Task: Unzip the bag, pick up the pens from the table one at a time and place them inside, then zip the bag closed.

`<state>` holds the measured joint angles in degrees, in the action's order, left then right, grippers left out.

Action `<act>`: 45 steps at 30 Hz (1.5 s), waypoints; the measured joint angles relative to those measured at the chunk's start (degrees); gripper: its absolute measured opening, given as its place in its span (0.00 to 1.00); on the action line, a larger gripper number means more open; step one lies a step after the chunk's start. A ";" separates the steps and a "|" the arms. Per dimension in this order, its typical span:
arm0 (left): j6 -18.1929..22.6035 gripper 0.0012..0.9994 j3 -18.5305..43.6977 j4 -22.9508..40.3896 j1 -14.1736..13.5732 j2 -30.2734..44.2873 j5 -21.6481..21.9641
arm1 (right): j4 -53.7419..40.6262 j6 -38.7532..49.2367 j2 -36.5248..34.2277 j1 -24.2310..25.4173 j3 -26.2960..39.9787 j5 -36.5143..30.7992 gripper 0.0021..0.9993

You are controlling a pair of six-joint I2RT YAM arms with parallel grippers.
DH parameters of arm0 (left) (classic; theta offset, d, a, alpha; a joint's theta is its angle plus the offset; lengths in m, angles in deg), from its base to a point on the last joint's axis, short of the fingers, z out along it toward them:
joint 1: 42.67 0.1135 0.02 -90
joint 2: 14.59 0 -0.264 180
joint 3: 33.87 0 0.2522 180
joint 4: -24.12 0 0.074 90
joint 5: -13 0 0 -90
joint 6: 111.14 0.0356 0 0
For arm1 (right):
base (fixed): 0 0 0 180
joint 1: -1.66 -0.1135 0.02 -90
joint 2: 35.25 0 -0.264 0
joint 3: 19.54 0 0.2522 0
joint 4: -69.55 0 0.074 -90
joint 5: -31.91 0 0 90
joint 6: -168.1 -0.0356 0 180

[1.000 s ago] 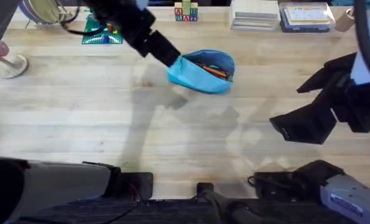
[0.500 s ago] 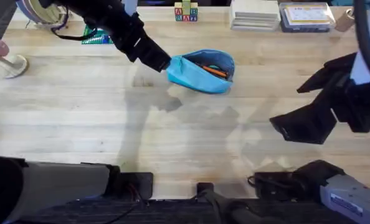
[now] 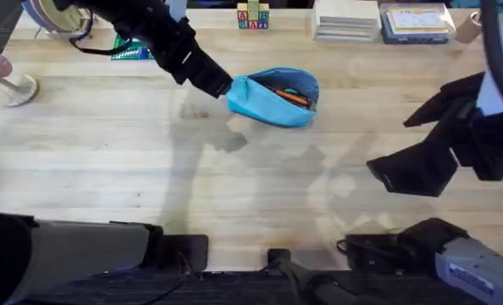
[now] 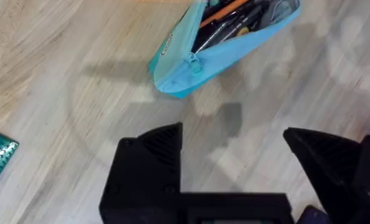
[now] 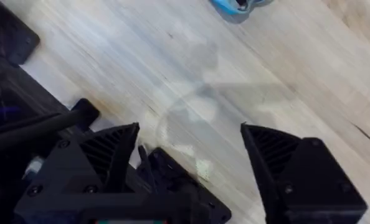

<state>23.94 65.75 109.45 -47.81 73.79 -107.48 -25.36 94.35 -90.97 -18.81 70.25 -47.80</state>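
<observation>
Both pens (image 3: 287,93) lie inside the unzipped pencil pouch (image 3: 273,98), so zipping remains: the wide-open left gripper (image 4: 235,155) must pinch the teal pull (image 4: 194,62) at the pouch's 9 o'clock end, while the right gripper (image 5: 191,149) idles wide open

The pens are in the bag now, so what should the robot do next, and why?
Probably move the open left pincer onto the teal pull and grip it. The bag gapes open with the pens inside, and the pull sits at the end nearest that pincer, which hangs well above it, holding nothing. Zipping comes after.
</observation>
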 joint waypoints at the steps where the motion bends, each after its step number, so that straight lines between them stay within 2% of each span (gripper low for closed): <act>1: 0.00 1.00 0.00 0.00 0.00 0.00 0.02 | 0.00 0.00 0.00 0.00 0.00 0.00 1.00; 8: 0.66 1.00 0.00 0.68 0.07 0.00 0.00 | 0.33 -0.92 0.00 0.00 0.00 0.00 1.00; 13: 4.92 0.99 0.00 2.79 1.61 0.00 -0.28 | 2.61 -6.50 -0.02 0.00 0.00 0.00 1.00; 20: 15.09 0.99 0.00 7.64 8.16 0.00 -3.16 | 3.51 -15.61 -2.86 0.00 0.00 -0.02 1.00; 25: 24.09 0.99 0.00 11.99 13.45 0.00 -5.57 | 6.48 -20.72 -6.47 -0.94 0.00 -0.04 1.00; 30: 32.20 0.99 0.00 14.25 17.43 0.00 -7.79 | 9.64 -26.35 -8.14 -5.81 0.00 -3.58 1.00; 35: 38.21 0.99 0.00 15.27 20.14 0.06 -9.33 | 12.28 -32.43 -8.69 -12.08 0.02 -8.02 1.00; 40: 43.27 0.99 0.00 15.50 21.50 1.72 -11.52 | 13.53 -37.75 -10.42 -17.29 0.07 -11.72 1.00; 45: 47.82 0.99 0.00 15.39 21.59 6.53 -13.63 | 14.73 -41.96 -13.29 -20.82 0.17 -13.71 1.00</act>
<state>71.76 65.75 124.84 -26.22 80.32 -121.11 -10.62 52.38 -104.27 -39.62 70.43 -61.52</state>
